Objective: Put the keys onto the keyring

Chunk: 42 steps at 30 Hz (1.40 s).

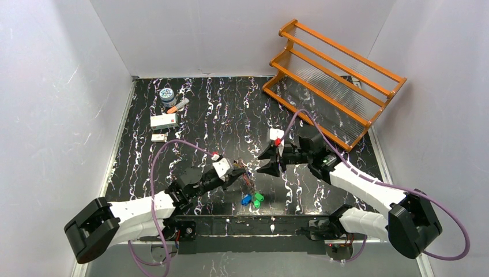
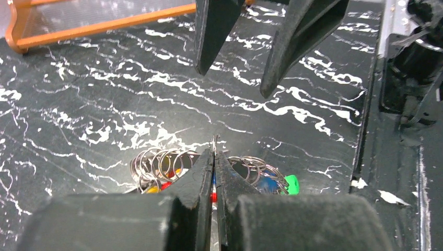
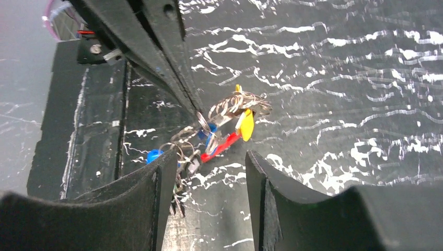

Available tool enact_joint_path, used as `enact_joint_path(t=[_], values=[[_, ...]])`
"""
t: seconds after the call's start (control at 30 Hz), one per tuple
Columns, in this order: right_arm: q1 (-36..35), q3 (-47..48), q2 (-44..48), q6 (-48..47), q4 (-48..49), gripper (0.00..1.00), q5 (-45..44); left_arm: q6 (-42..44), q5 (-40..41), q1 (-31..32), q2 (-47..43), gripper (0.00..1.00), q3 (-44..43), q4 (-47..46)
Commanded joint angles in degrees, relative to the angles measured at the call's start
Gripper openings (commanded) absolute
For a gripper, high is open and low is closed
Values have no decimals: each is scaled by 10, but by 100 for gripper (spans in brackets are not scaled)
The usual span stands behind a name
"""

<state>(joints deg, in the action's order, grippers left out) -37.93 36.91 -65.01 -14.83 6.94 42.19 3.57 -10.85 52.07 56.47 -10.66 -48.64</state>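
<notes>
Left wrist view: left fingers (image 2: 201,170) pinched shut on the keyring (image 2: 162,163), its bunch trailing lengthwise toward the tabletop's (image 1: 219,115) near edge; right fingers (image 3: 156,180) half spread, empty.

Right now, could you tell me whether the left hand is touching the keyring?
Touching. The left wrist view shows the left hand shut on the keyring wire.

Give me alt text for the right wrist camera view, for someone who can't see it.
The left gripper reaches in from the upper left, shut on the keyring, a bunch of silver wire loops with yellow, red and blue tags, seen against a black marbled table. The right gripper stands open in the foreground, holding nothing.
</notes>
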Motion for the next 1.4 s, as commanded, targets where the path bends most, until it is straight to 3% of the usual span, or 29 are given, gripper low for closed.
enact_joint_path(t=[0.0, 0.2, 0.37, 0.7, 0.83, 1.07, 1.27, 1.37], values=[[2, -33, 26, 22, 151, 59, 91, 1, -40, 1, -31, 0, 7, -78], [2, -38, -6, 50, 227, 52, 169, 10, -55, 1, -52, 0, 17, -89], [2, -32, -36, 54, 256, 42, 183, 11, -61, 2, -54, 0, 16, -90], [2, -18, -87, 52, 270, 37, 197, 9, -72, 2, -48, 0, 6, -91], [2, -16, -101, 60, 277, 29, 201, 9, -78, 2, -45, 0, 2, -91], [2, 1, -118, 69, 271, 4, 220, 4, -79, 2, -41, 0, -1, -91], [2, 18, -107, 26, 200, 1, 215, -7, -45, 2, -41, 0, 3, -91], [1, 39, -95, -19, 111, 1, 195, -15, -11, 2, -44, 20, 9, -89]])
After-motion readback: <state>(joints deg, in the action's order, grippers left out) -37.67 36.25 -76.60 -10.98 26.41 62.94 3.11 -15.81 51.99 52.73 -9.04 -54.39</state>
